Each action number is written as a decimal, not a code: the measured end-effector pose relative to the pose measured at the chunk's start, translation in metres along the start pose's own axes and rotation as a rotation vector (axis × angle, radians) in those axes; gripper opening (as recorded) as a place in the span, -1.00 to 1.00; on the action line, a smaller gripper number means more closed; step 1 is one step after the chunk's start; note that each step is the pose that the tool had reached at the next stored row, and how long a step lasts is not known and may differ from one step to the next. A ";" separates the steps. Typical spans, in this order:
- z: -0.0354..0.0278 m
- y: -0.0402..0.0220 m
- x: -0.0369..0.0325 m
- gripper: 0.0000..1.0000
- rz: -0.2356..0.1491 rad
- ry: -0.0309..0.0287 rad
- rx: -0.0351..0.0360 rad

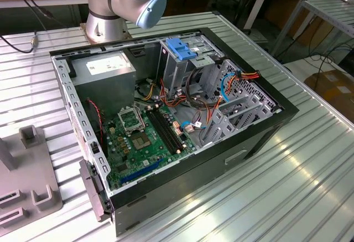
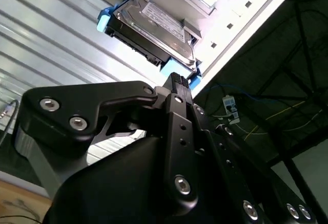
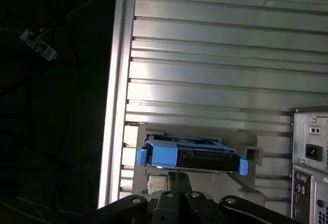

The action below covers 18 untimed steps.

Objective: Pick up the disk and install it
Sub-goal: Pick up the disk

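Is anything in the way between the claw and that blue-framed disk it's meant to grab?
Nothing visible. In the first wrist view the claw points straight at the disk, close to its blue edge, with no cable or part between. The disk lies on a grey holder.

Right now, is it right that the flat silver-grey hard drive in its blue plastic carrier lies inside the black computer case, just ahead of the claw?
Not quite: the flat silver-grey hard drive in its blue plastic carrier lies on a grey holder on the ribbed metal table, just ahead of the claw, as the first wrist view shows.
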State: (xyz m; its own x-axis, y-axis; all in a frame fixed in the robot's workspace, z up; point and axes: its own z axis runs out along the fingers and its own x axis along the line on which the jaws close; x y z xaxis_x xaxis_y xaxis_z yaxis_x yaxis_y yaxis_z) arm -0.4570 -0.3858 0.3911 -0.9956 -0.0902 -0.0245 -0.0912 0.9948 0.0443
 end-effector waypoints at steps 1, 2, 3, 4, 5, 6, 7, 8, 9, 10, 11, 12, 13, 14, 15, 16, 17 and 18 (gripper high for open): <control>0.0000 0.0000 0.0000 -0.80 -0.018 0.0008 -0.0005; 0.0000 0.0000 0.0000 -0.80 -0.044 0.0020 -0.0011; 0.0000 0.0000 0.0000 -0.80 -0.062 0.0028 -0.0015; 0.0000 0.0000 0.0000 -0.80 -0.082 0.0037 -0.0020; 0.0000 0.0000 0.0000 -0.80 -0.100 0.0045 -0.0025; 0.0000 0.0000 0.0000 -0.80 -0.132 0.0059 -0.0032; 0.0000 0.0000 0.0000 -0.80 -0.154 0.0069 -0.0038; 0.0000 0.0000 0.0000 -0.80 -0.171 0.0076 -0.0042; 0.0000 0.0000 0.0000 -0.80 -0.194 0.0086 -0.0048; 0.0000 0.0000 0.0000 -0.80 -0.211 0.0094 -0.0052; 0.0000 0.0000 0.0000 -0.80 -0.233 0.0104 -0.0057; 0.0000 0.0000 0.0000 -0.80 -0.249 0.0111 -0.0061; 0.0000 0.0000 0.0000 -0.80 -0.274 0.0121 -0.0067; 0.0000 0.0000 0.0000 -0.80 -0.289 0.0128 -0.0071; 0.0001 0.0000 0.0000 -0.80 -0.310 0.0137 -0.0076; 0.0000 0.0000 0.0000 -0.80 -0.328 0.0145 -0.0081; 0.0000 0.0000 0.0000 -0.80 -0.350 0.0155 -0.0086; 0.0000 0.0000 0.0000 -0.80 -0.366 0.0163 -0.0090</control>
State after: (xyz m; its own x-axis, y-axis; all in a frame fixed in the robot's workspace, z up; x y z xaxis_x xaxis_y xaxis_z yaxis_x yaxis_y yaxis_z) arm -0.4570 -0.3858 0.3911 -0.8971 -0.4412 -0.0245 -0.4419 0.8960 0.0443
